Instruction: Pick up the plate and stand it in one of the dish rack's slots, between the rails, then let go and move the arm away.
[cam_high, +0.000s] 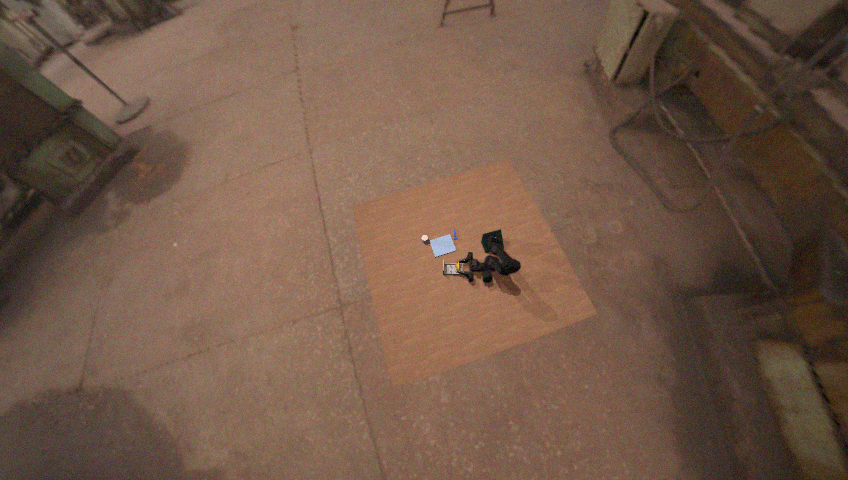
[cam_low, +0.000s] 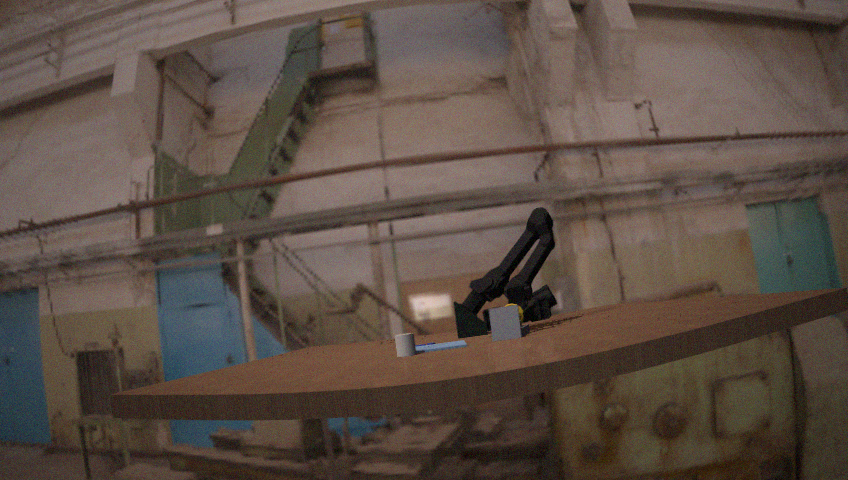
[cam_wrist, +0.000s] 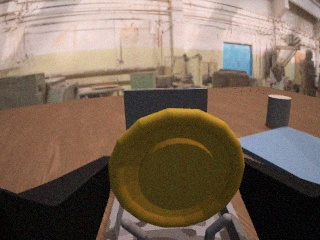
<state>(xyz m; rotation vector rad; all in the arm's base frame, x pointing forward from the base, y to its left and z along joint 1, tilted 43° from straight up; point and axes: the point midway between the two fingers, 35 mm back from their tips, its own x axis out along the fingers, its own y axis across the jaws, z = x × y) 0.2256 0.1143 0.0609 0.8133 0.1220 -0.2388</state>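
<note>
On the brown wooden table (cam_high: 476, 333) (cam_low: 285, 377) (cam_wrist: 60, 145) there lie a blue square mat (cam_high: 442, 245) (cam_low: 443, 346) (cam_wrist: 292, 150), a grey cylinder (cam_high: 424, 239) (cam_low: 405, 344) (cam_wrist: 278, 111) beside it, and the dish rack (cam_high: 443, 268) (cam_low: 506, 322) (cam_wrist: 166, 106).
</note>
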